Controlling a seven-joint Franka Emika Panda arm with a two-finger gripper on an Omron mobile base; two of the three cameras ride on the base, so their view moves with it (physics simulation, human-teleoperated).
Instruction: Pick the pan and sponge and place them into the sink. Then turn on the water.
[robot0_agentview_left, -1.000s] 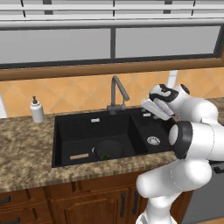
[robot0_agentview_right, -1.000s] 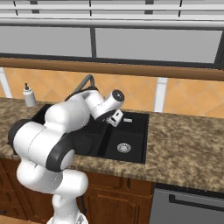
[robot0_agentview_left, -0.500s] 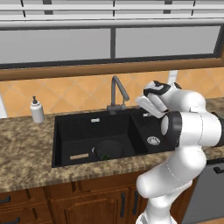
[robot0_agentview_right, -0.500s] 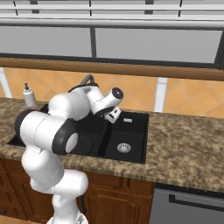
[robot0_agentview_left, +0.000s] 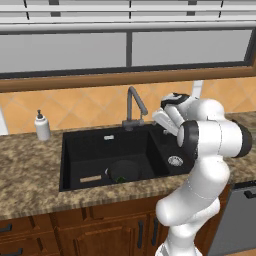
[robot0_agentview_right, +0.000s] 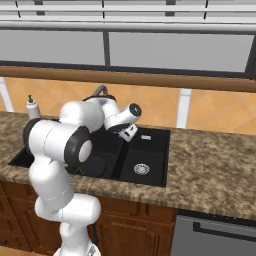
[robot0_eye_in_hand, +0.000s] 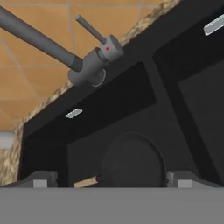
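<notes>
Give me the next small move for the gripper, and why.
Probably advance the gripper toward the faucet lever. The pan already lies in the wide basin of the sink, a bit of green beside it looks like the sponge, and no water runs.

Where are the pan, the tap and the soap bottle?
pan (robot0_agentview_left: 124, 171), left base view, on its black round bowl.
tap (robot0_agentview_left: 132, 102), left base view, on its upright spout.
soap bottle (robot0_agentview_left: 42, 127), left base view, on its white body.
</notes>
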